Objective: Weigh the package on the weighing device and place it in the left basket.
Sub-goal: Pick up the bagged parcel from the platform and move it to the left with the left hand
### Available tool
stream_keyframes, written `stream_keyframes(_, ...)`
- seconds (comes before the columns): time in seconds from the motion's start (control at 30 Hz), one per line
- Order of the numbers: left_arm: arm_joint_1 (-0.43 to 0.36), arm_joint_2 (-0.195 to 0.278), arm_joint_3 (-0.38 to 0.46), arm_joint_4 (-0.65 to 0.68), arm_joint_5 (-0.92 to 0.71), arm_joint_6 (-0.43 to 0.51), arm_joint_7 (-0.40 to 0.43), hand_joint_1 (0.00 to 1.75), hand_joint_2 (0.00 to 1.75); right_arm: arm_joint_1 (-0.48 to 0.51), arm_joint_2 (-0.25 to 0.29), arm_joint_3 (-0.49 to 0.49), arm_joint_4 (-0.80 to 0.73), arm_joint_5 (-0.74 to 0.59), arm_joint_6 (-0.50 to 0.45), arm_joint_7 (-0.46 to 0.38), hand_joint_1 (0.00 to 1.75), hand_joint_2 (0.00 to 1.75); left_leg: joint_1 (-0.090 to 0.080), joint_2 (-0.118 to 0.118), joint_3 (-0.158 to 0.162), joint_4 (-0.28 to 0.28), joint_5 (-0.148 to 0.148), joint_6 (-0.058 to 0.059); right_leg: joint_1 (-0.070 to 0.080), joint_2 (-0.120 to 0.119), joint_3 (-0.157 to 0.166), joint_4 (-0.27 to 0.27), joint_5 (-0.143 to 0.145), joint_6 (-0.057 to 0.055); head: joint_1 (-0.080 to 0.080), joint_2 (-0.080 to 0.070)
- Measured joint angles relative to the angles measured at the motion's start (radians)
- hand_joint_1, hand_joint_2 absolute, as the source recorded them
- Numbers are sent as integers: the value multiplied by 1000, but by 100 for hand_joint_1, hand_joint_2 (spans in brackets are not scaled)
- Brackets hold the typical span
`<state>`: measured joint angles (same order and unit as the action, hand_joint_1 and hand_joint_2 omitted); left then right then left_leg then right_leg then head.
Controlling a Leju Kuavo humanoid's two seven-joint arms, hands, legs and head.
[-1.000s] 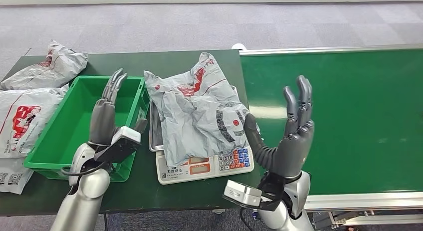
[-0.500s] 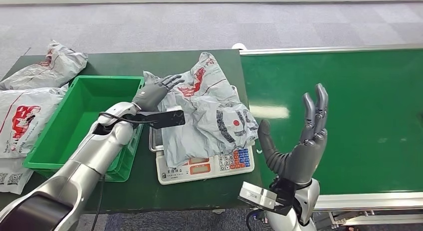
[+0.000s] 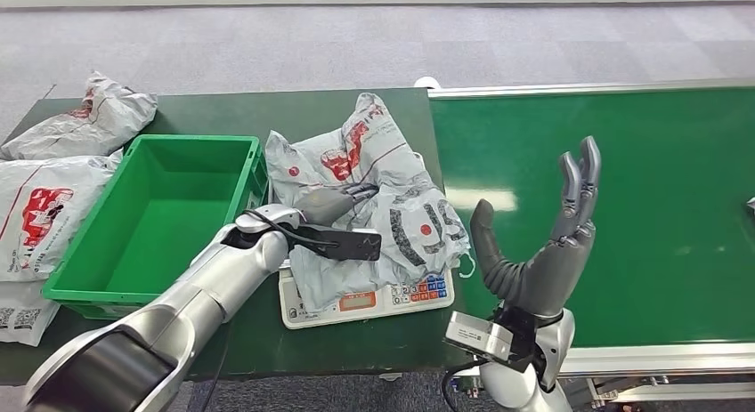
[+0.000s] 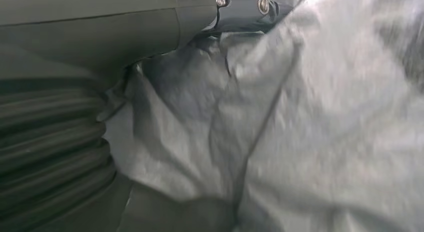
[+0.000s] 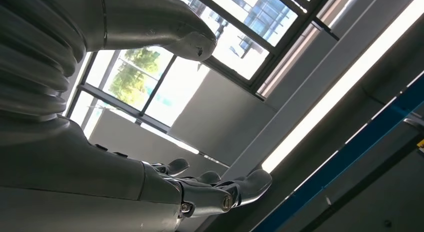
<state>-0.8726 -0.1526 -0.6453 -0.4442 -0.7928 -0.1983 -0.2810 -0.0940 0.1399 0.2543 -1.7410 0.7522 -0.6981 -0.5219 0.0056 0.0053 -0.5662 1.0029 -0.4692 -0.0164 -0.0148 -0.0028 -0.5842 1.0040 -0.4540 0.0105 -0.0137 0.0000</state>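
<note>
Resting on the grey package (image 3: 374,194) atop the scale (image 3: 365,298), left hand (image 3: 334,201), grasp unclear; right hand (image 3: 543,252) raised, fingers (image 3: 579,185) released.

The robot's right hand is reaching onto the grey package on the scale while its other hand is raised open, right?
Not quite: the head view shows the left hand on the package on the scale; the right hand is raised open.
</note>
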Motion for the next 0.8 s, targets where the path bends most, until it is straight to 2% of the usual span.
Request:
stream_keyframes(0.27, 2, -28, -66, 41, -16, -3, -12, 175, 175, -1, -10, -11, -4, -8, 0, 2, 0, 175, 0, -1, 1, 0, 0, 0, 0, -1, 1, 0, 0, 0, 0, 0)
stream_keyframes(0.47, -17, -29, -85, 43, -30, 30, -2, 175, 175, 25, -14, -20, -21, -37, 0, -41, 0, 175, 0, 0, 1, 0, 0, 0, 0, 0, 1, 0, 0, 0, 0, 0)
stream_keyframes(0.67, -51, -8, -86, 0, -30, 101, 32, 175, 175, 58, -14, -35, -61, -45, 0, -44, 0, 175, 0, 0, 1, 0, 0, 0, 0, 0, 0, 0, 0, 0, 0, 0)
stream_keyframes(0.8, -65, 31, -73, -86, -24, 177, 63, 175, 175, 93, -14, -45, -89, -49, 0, -56, 0, 175, 0, 0, 0, 0, 0, 0, 0, 0, 0, 0, 0, 0, 0, 0)
